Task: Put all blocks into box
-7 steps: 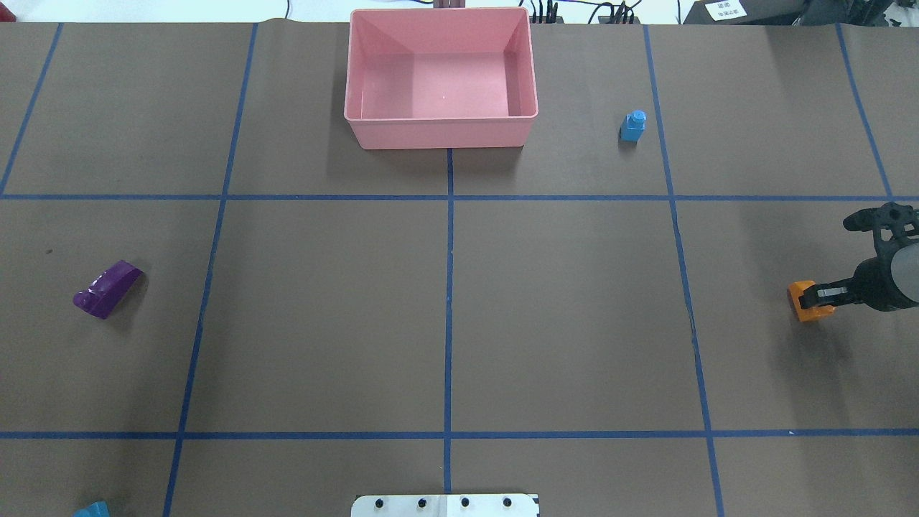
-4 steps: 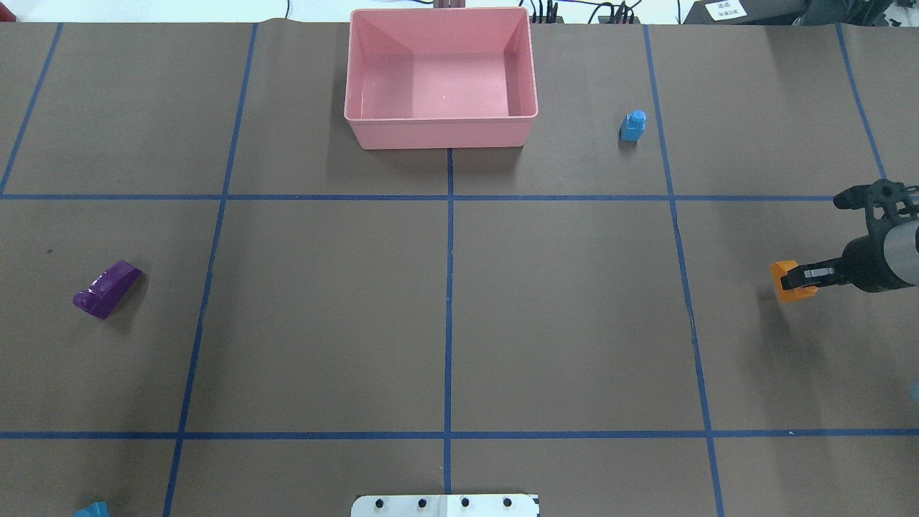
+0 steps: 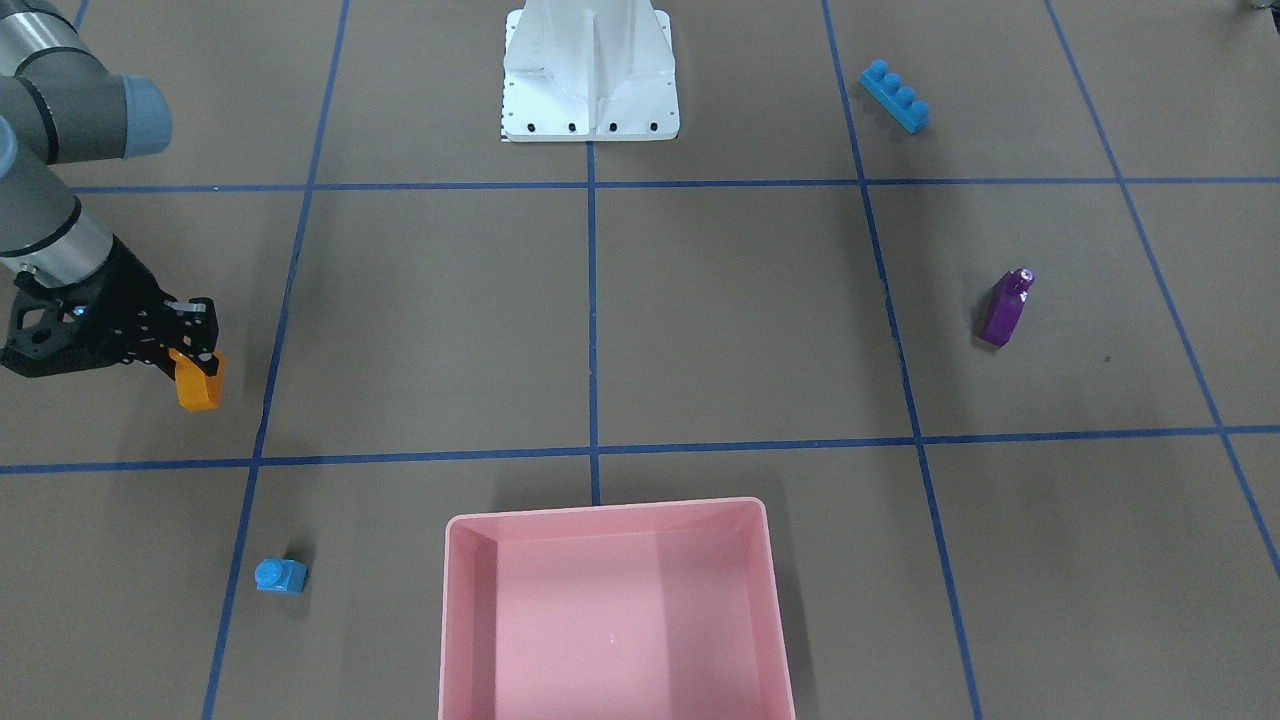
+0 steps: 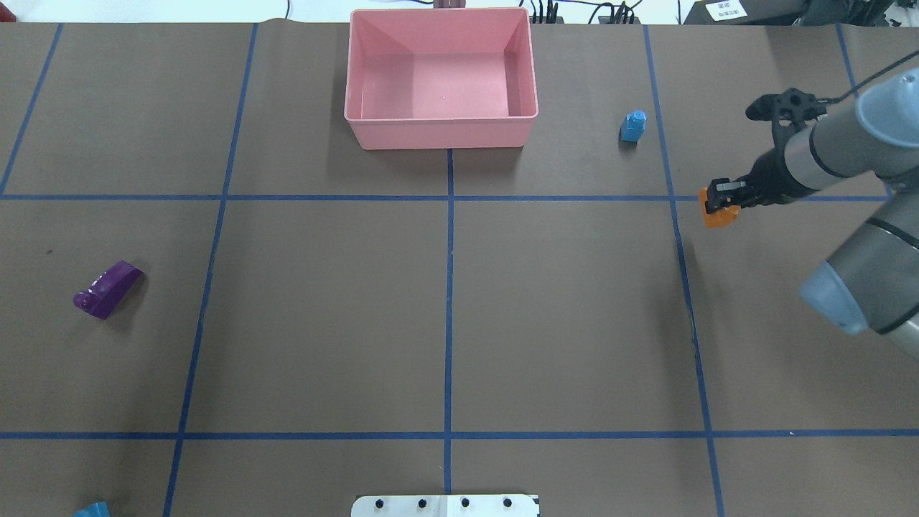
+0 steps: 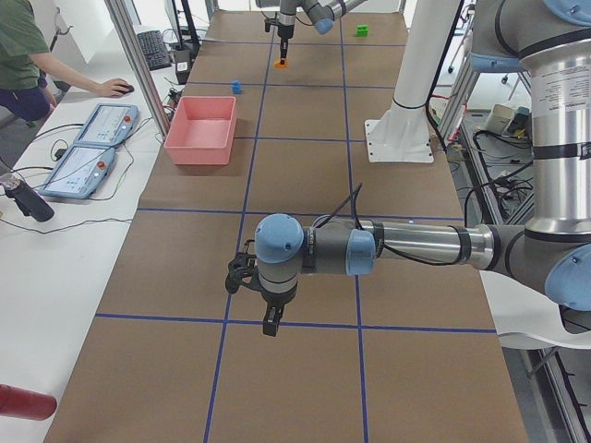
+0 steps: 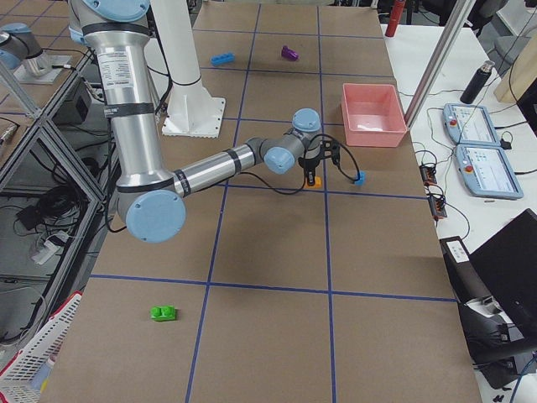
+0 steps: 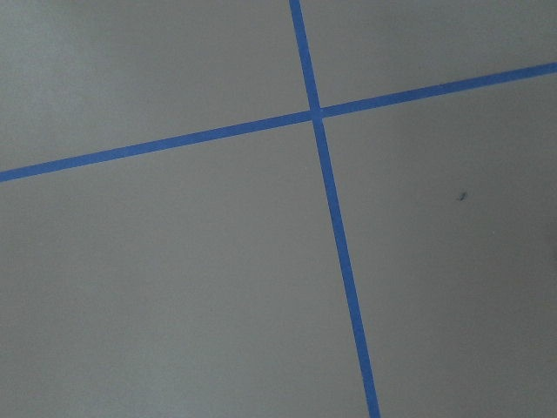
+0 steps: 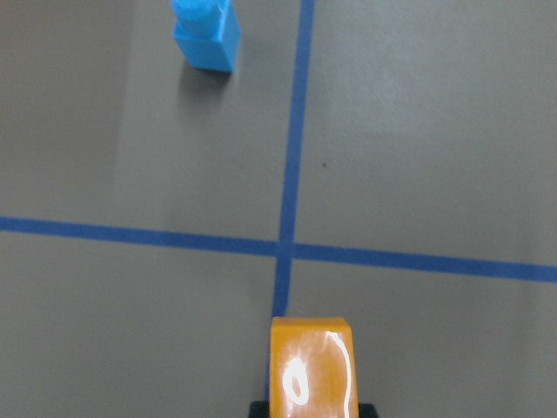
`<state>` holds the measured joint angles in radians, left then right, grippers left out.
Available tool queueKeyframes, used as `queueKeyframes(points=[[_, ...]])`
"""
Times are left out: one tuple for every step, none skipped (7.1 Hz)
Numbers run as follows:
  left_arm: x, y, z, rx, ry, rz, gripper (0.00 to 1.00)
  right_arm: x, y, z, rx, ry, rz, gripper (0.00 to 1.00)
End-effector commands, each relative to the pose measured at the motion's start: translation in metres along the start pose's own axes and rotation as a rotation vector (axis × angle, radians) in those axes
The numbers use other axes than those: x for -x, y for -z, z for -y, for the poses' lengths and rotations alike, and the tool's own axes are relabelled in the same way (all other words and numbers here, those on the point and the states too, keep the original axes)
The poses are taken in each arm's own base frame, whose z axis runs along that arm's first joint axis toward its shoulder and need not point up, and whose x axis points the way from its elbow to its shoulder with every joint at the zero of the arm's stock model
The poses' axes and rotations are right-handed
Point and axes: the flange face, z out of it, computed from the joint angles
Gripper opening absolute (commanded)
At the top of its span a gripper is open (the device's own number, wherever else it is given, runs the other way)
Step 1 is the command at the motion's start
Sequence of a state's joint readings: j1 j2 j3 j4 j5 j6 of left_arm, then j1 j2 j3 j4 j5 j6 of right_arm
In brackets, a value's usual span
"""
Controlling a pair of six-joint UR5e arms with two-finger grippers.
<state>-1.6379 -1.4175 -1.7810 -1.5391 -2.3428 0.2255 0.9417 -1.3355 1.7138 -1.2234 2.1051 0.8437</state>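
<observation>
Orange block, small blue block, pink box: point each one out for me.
orange block [image 4: 721, 217], overhead exterior view, its exposed lower body.
small blue block [image 4: 632, 131], overhead exterior view, body under its stud.
pink box [image 4: 439, 134], overhead exterior view, near outer wall.

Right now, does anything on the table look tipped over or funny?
Only the purple block: it lies on its side, stud pointing sideways, far from the pink box. The right end effector holds the orange block, which looks normal. Nothing looks spilled or broken.

Glossy orange plastic block [image 8: 312, 366]; smooth pink plastic box [image 4: 440, 133]; matt brown paper-like tabletop [image 4: 323, 323] with blue tape lines [image 4: 449, 287]; white metal base [image 3: 590, 70].
</observation>
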Motion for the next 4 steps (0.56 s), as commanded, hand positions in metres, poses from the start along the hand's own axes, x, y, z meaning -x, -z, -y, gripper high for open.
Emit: queueKeyframes(points=[[0.0, 0.0, 0.0, 0.0, -0.001, -0.001, 1.0, 0.081, 0.0, 0.113, -0.029, -0.043, -0.005, 0.0], [-0.001, -0.001, 0.0, 0.001, -0.003, -0.001, 1.0, 0.128, 0.001, 0.164, -0.036, -0.095, 0.0, 0.0], [-0.002, 0.0, 0.001, 0.0, -0.002, -0.003, 1.0, 0.166, 0.006, 0.201, -0.038, -0.119, 0.0, 0.0], [-0.001, -0.001, 0.0, 0.001, -0.001, -0.003, 1.0, 0.193, 0.01, 0.223, -0.038, -0.135, -0.005, 0.0]])
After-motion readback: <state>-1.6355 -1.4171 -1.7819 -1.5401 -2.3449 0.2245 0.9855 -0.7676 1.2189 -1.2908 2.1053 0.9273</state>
